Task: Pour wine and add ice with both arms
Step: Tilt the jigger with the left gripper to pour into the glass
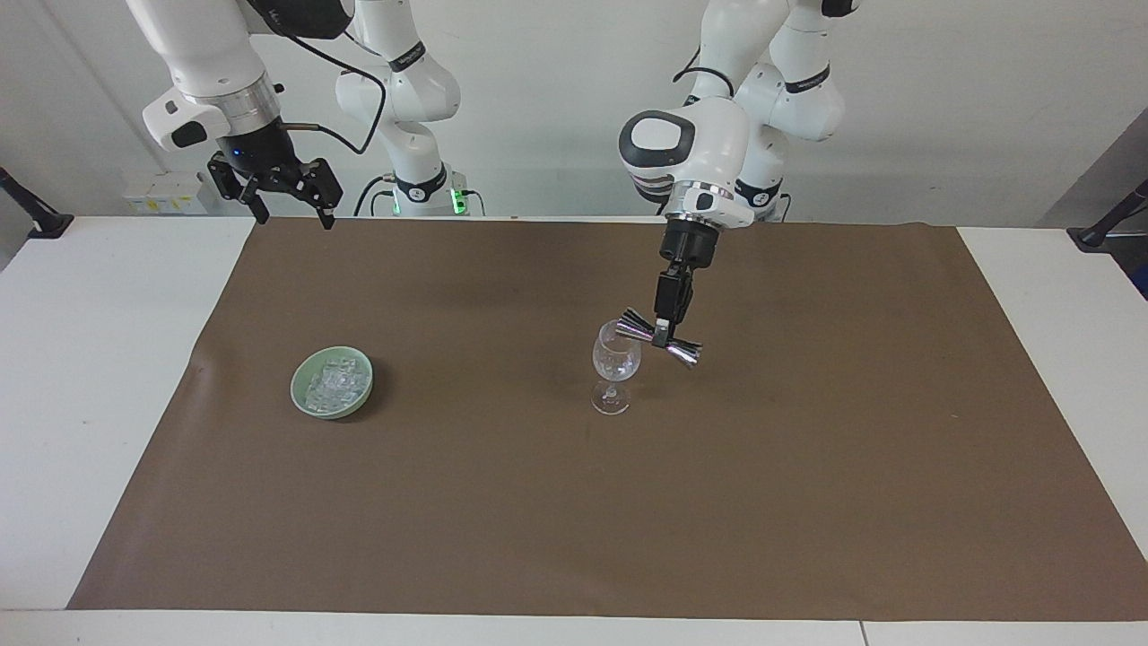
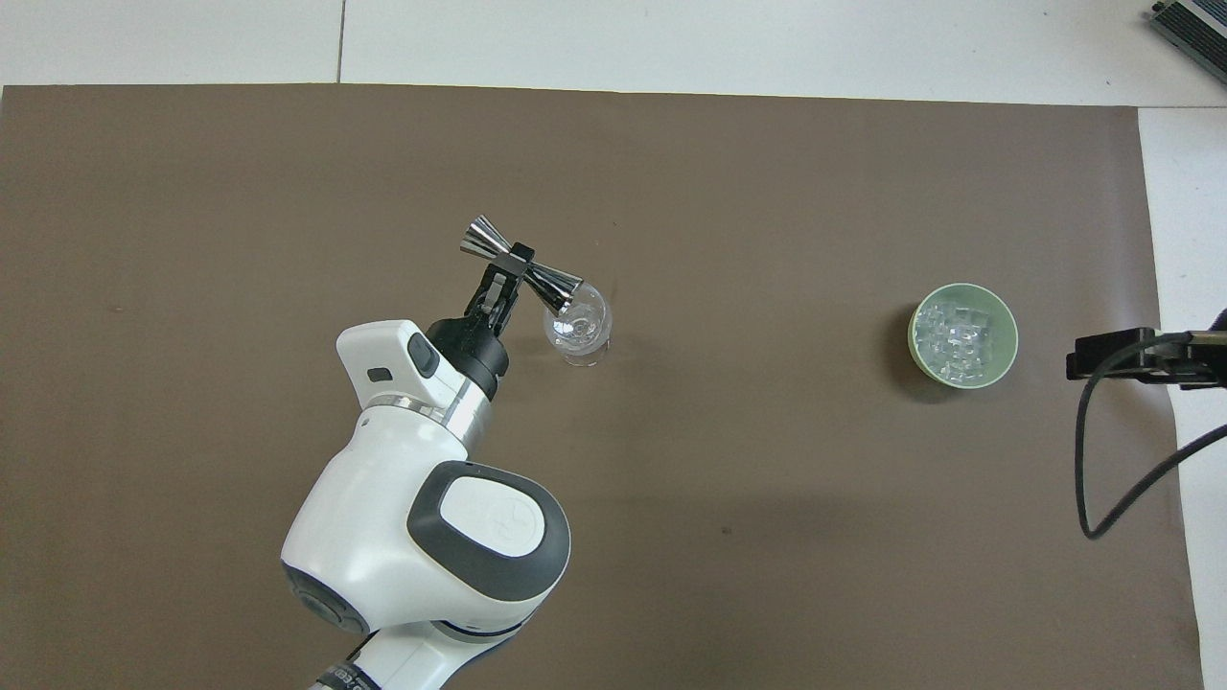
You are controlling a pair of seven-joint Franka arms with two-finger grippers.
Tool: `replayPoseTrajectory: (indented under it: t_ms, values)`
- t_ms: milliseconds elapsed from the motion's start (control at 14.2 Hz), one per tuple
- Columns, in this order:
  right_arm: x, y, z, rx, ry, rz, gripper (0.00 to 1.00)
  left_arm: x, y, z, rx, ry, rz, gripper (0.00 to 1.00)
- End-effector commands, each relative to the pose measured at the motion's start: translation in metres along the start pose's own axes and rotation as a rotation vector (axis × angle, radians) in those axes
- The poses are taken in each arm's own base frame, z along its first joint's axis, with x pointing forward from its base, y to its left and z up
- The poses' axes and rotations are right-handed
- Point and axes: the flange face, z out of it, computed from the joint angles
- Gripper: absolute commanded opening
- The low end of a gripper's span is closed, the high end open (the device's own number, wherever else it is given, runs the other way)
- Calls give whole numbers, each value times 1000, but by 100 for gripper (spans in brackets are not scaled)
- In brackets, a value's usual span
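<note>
Two metal cones joined at a pinched waist, the jigger (image 1: 661, 338), I am clamping in my left gripper (image 1: 663, 335), tipping it over the clear stemmed wine glass (image 1: 615, 363). My right gripper (image 1: 285, 203) is waiting with fingers spread above the brown mat's (image 1: 574, 502) edge, while glittering ice (image 1: 335, 381) is sitting in the green bowl (image 1: 309, 405) toward that arm's end.

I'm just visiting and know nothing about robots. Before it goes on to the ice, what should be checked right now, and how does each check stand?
1. Left gripper shut on the metal jigger: ok.
2. Jigger's mouth over the wine glass: ok, its end sits at the glass's rim.
3. Wine glass upright on the brown mat: ok.
4. Wine in the glass: cannot tell, the glass looks clear.
5. Ice ready in the green bowl, toward the right arm's end of the table: ok.
6. Right gripper open and holding nothing, waiting above the mat's edge: ok.
</note>
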Motion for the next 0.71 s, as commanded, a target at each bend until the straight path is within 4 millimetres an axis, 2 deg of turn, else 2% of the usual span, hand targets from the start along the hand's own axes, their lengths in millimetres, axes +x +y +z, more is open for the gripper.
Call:
replayPoseTrajectory:
  t_ms: [0,353,565,636]
  values:
    - [-11,1,-1,2,-9,-14,100,-3,4,0,-7,15,34,0]
    - [-11,1,-1,2,-12,-16,100,3,2,0,-4,-14,-10,0]
    - [-11,1,-1,1,-14,-16,100,27,2,-1,-9,-61,-123,0]
    - [-11,1,-1,2,-12,-14,100,32,-4,-1,-1,-78,-156,0]
